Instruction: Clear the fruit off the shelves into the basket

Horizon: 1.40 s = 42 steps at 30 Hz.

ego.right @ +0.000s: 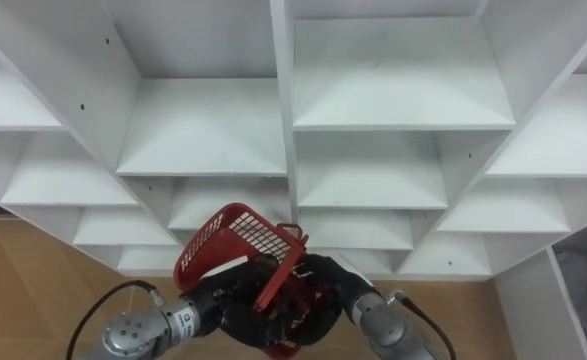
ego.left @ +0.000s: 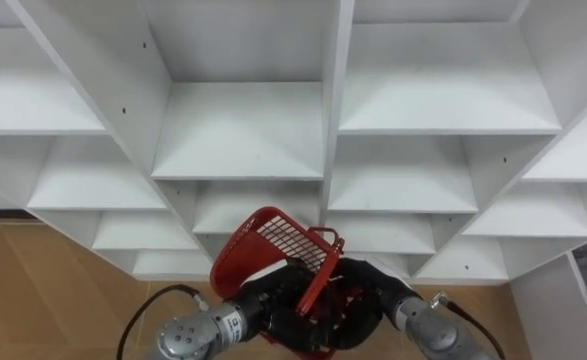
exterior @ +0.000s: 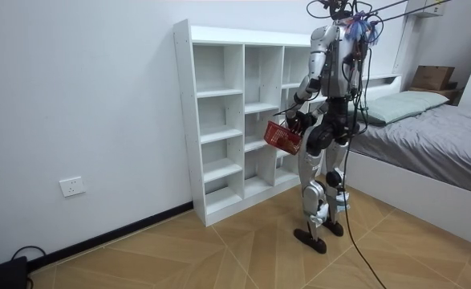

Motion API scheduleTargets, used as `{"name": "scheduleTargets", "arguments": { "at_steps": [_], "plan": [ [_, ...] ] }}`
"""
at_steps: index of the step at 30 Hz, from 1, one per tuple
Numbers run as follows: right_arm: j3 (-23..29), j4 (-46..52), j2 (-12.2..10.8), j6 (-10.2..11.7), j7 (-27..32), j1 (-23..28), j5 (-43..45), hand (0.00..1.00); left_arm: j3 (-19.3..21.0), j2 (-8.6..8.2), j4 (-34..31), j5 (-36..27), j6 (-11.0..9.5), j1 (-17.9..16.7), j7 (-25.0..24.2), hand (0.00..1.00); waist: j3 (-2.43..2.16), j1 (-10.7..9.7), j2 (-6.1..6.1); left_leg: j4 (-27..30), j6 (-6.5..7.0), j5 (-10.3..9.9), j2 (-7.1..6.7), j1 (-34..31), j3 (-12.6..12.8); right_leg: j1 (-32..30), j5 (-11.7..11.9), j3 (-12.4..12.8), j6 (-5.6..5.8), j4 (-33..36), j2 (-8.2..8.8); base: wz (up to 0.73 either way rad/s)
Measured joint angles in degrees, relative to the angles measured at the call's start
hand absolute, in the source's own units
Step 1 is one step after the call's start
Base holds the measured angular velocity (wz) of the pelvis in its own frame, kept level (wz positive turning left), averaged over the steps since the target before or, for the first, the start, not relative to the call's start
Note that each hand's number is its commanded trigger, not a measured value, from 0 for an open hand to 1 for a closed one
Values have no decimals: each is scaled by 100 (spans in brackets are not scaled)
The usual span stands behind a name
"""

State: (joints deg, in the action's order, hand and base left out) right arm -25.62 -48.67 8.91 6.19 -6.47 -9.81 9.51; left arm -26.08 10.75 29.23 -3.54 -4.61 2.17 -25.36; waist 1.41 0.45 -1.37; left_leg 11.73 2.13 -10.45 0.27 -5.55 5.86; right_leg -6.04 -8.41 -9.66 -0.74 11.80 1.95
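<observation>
The red mesh basket (ego.left: 291, 240) sits tilted between my two hands, close in front of me. I judge it light and fairly stiff, a thin lattice that would flex if squeezed hard. The rim looks like the place to take it, not the open mesh walls.

Whether any fruit lies inside I cannot tell, since what sits under the mesh by my palms is too dark to read. My left hand (ego.left: 266, 300) has its fingers curled about the basket's handle. My right hand (ego.left: 365, 292) is against the other side, partly behind the mesh, and I cannot tell its hold.

Fruit, once in, would likely roll to the low side, so I reckon the basket wants levelling first. Beyond and above my left fingers stands the white shelf unit (ego.left: 243, 130). Off to their left and lower lies the wooden floor (ego.left: 43, 290).
</observation>
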Motion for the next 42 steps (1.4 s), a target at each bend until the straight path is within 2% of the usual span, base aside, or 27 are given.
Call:
{"name": "scheduleTargets", "arguments": {
  "at_steps": [14,22,24,26,32,42],
  "plan": [
    [0,2,4,3,-2,0,17,0,3,4,0,1,9,-1,15,100,-7,-2,-1,-4,0,0,0,17,9,0,0,24,0,8,-4,0],
    [7,207,48,-4,-65,27,12,0,156,-1,-1,1,53,-4,31,100,-41,-5,25,1,0,1,0,16,4,-1,0,18,-1,5,-7,0],
    [16,260,55,-4,-64,32,11,0,178,17,-1,1,56,-5,140,100,-72,-7,20,6,-1,2,0,17,12,1,1,16,-1,7,-7,0],
    [16,262,53,-2,-64,37,4,0,192,29,-1,1,56,-22,223,100,-84,-8,13,7,-1,2,0,31,4,20,1,15,-1,6,-8,0],
    [15,266,38,1,-75,116,-39,0,210,39,13,-20,56,-247,566,100,-88,-13,25,-17,-1,2,3,217,-4,211,1,18,0,-22,-5,0],
    [131,1179,80,2,-249,646,233,0,781,-71,311,-137,46,-468,775,100,-90,58,34,-12,-3,4,6,194,17,169,8,147,-3,-13,-42,0]
  ]
}}
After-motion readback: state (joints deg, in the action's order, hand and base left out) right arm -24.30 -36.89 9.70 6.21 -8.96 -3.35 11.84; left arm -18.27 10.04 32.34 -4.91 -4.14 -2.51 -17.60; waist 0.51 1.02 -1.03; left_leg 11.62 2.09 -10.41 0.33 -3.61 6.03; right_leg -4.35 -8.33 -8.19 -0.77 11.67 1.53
